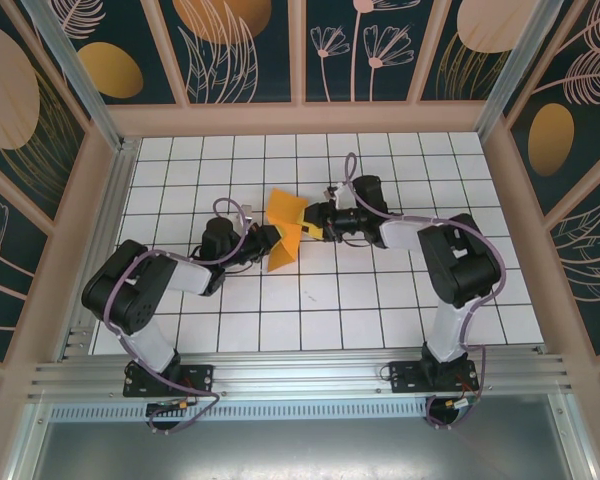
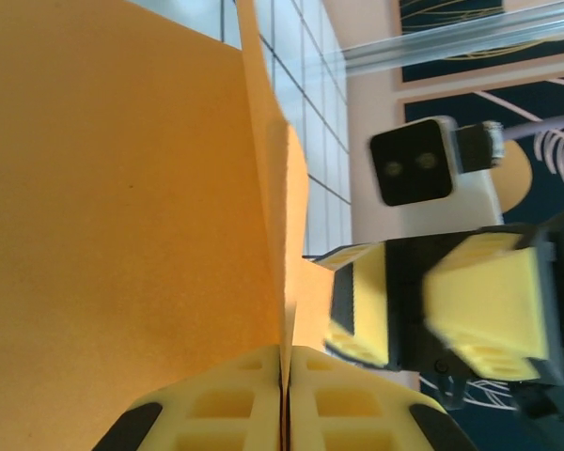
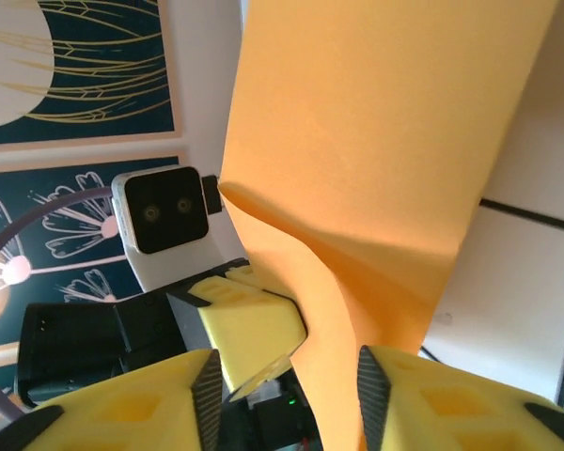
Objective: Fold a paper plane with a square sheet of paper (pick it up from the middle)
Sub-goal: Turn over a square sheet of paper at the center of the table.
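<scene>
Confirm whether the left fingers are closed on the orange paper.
Yes, in the left wrist view the left fingers press together pad to pad, with the edge of the orange paper pinched between them.

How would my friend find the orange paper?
Look at the white tiled table. Near its middle, the left gripper pinches a folded sheet of thin orange paper, the right gripper beside it. Nothing else on the table is orange.

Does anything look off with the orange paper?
Yes: the square sheet of paper is buckled, with a soft uneven ridge beside the open right gripper; only the left gripper pinches it.
</scene>
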`<state>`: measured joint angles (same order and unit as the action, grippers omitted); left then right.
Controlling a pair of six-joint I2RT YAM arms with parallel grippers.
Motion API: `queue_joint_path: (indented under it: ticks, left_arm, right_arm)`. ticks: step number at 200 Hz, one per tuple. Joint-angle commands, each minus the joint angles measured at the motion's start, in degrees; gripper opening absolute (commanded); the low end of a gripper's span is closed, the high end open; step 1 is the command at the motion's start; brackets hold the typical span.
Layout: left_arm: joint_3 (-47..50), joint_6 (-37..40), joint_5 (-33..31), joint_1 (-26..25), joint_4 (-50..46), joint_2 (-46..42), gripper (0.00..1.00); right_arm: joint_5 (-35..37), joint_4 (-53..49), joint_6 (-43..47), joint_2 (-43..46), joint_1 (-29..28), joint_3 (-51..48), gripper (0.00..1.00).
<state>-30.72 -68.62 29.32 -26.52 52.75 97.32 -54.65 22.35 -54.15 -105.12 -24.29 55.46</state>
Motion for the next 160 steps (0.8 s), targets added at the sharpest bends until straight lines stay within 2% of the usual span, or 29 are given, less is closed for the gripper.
queue_joint_path:
  ticks: [1, 25, 45, 61, 81, 114, 138, 160]
  left_arm:
    - [-3.7, 9.2, -3.2, 0.1, -14.6, -4.4, 0.11]
    - [-10.6, 20.4, -13.0, 0.1, -38.7, -9.0, 0.11]
    - [-17.2, 27.6, -25.4, -0.1, -58.2, -11.3, 0.12]
    - [-23.0, 31.2, -36.4, -1.1, -70.2, -11.7, 0.12]
    - [-30.7, 32.7, -48.7, -3.6, -80.3, -9.8, 0.12]
    - [-42.0, 30.6, -63.6, -10.0, -92.4, -0.1, 0.11]
    - [-49.4, 27.0, -71.2, -14.0, -100.3, 10.3, 0.1]
    - [-55.3, 25.1, -75.5, -17.0, -106.1, 17.6, 0.1]
  right_arm:
    - [6.6, -9.9, 7.8, 4.5, 1.5, 2.3, 0.5]
    - [15.4, -18.7, 13.4, 6.7, 1.8, 3.9, 0.51]
    - [23.7, -23.6, 15.9, 8.8, 1.9, 3.9, 0.51]
    - [30.2, -26.0, 16.8, 10.5, 2.0, 3.0, 0.51]
    - [34.8, -26.6, 16.7, 12.4, 2.5, 1.2, 0.51]
    - [36.0, -25.4, 15.4, 15.1, 4.6, -2.3, 0.5]
    - [36.0, -24.5, 14.7, 17.9, 7.1, -5.3, 0.5]
    - [35.5, -24.6, 14.7, 20.0, 8.9, -7.2, 0.5]
